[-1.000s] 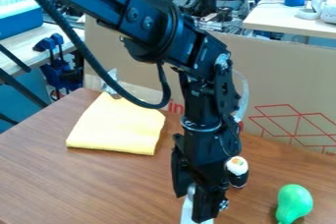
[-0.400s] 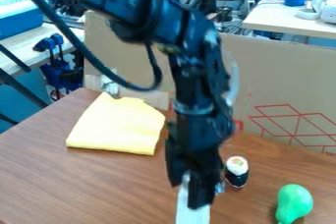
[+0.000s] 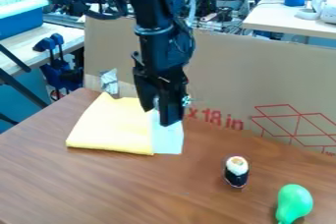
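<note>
One pale strip [image 3: 168,139] hung below nearly closed fingers [image 3: 172,112] that pinched its top, beside a yellow cloth [image 3: 111,126].
Likely light and bendable, it looked best gripped at that upper end, squeezed gently.

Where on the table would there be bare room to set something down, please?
The largest bare patch of table runs from the yellow cloth toward the camera; another lies between the white sheet and the sushi. It's crowded around the gripper, tight between sushi and green toy.
</note>
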`<action>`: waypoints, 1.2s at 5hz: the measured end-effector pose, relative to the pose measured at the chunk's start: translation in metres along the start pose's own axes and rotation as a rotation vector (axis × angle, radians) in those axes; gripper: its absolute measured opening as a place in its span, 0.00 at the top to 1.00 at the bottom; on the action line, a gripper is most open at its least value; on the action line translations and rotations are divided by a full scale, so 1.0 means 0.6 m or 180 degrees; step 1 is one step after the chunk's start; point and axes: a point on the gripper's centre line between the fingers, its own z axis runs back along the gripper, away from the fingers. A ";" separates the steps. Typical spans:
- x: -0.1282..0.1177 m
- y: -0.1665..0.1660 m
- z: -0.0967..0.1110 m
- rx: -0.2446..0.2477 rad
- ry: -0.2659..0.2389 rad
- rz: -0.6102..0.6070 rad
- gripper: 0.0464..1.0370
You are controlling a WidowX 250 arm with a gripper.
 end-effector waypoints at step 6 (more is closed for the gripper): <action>0.141 0.107 -0.143 0.0078 0.0148 0.0465 0.22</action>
